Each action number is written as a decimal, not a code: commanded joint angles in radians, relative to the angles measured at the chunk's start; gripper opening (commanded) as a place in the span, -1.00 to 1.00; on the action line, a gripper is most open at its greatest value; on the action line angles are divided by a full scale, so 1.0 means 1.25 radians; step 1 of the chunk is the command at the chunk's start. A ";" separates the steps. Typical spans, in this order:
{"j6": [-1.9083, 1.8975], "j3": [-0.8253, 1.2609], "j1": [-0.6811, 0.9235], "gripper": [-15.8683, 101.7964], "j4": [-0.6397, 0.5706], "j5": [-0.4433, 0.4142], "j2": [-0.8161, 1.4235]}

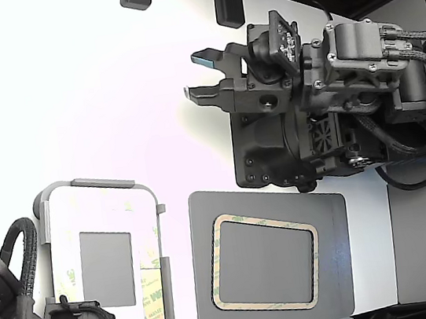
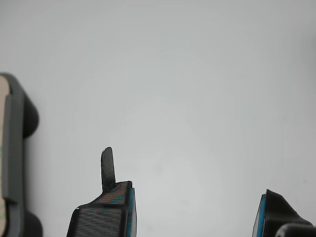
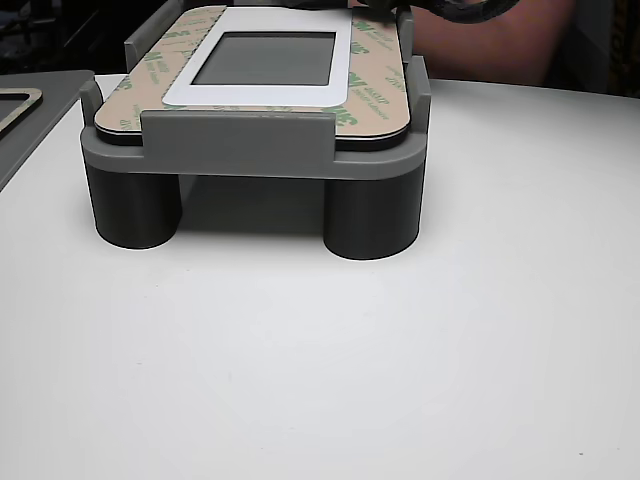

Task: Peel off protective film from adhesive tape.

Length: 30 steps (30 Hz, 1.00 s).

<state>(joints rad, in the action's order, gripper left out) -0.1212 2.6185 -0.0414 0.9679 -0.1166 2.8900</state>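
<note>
White table [image 1: 110,102], green-printed protective film [image 3: 375,70], print unreadable, tool [image 1: 203,75] agape

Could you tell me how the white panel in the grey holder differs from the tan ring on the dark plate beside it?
The white panel sits raised in a grey holder; the tan ring lies flat on a dark plate. The panel carries pale-yellow film with green print along its edges; the ring is a plain tan outline with little print. Both are rounded rectangles with a dark grey centre. The claw hangs open, away from both.
</note>
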 commanded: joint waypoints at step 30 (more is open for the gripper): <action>0.849 -0.102 0.094 -0.91 -0.112 0.097 -0.097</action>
<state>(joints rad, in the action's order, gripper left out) 0.7394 2.5065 0.0844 0.8636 -0.0107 2.7474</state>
